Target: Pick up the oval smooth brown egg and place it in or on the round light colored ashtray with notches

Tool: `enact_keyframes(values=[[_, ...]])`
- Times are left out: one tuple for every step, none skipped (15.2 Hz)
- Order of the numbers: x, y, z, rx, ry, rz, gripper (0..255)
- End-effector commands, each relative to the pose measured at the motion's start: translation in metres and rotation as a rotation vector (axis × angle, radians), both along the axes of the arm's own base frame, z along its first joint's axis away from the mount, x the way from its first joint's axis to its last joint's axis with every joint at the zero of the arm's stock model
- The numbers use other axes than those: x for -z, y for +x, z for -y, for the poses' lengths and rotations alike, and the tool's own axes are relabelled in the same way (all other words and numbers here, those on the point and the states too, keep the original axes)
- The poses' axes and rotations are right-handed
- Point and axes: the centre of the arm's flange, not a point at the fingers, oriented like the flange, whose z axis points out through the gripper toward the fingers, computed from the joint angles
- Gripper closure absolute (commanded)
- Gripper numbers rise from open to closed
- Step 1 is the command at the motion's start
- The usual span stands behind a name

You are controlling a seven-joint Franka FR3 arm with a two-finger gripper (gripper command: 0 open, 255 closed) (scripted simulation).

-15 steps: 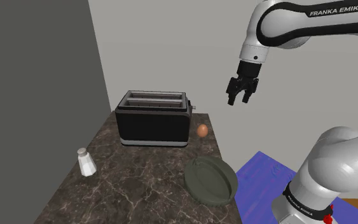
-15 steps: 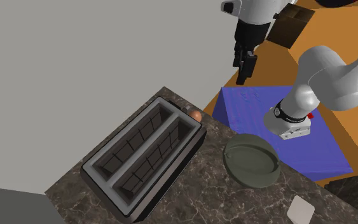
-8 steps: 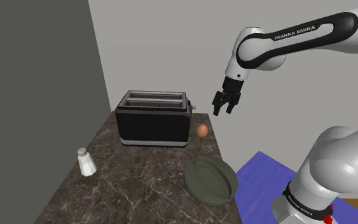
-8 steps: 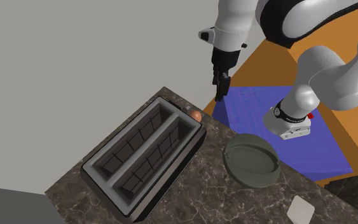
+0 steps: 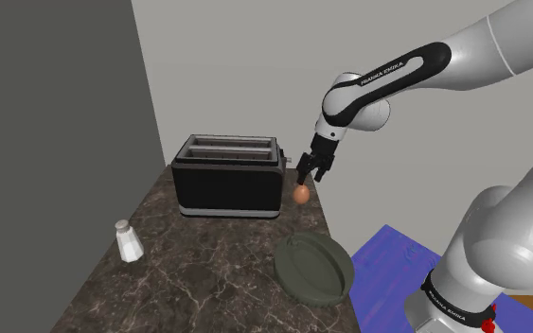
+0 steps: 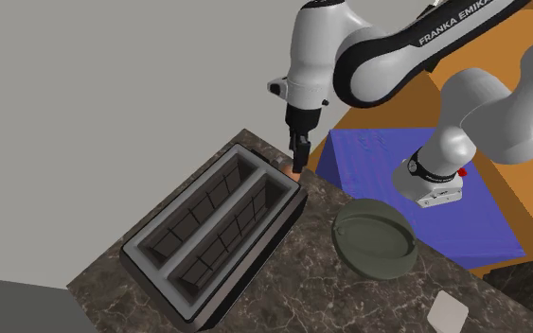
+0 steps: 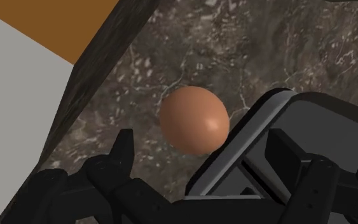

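Our claw (image 5: 309, 176), spread, hangs just above the egg (image 7: 194, 120) beside the toaster (image 5: 230, 176), seemingly aligned to straddle it.

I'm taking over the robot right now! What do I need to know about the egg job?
Pincer: open, hovering just above the egg, fingers apart and not touching it.
Egg: brown, lying on the marble counter right beside the end of the black toaster, close to the counter's edge.
Ashtray: round, dark grey-green, on the same counter, nearer the stand than the egg.
Done: the pincer is lined up over the egg. Nothing is picked up yet.
Left: lower, close on the egg, lift it, carry it to the ashtray and set it down.
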Motion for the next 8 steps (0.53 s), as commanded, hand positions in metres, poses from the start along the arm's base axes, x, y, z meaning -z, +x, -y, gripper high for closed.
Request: enact_keyframes(values=[[0.012,0.005,-0.003,-0.002,0.003,0.004,0],[0.017,0.005,-0.004,-0.002,0.003,0.004,0],[0.022,0.005,-0.006,-0.002,0.003,0.004,0],[0.028,0.006,-0.007,-0.002,0.003,0.004,0],[0.033,0.006,-0.009,-0.002,0.003,0.004,0],[0.038,0.006,-0.01,-0.002,0.003,0.004,0],[0.041,0.007,-0.011,-0.002,0.003,0.004,0],[0.041,0.007,-0.011,-0.002,0.003,0.004,0]])
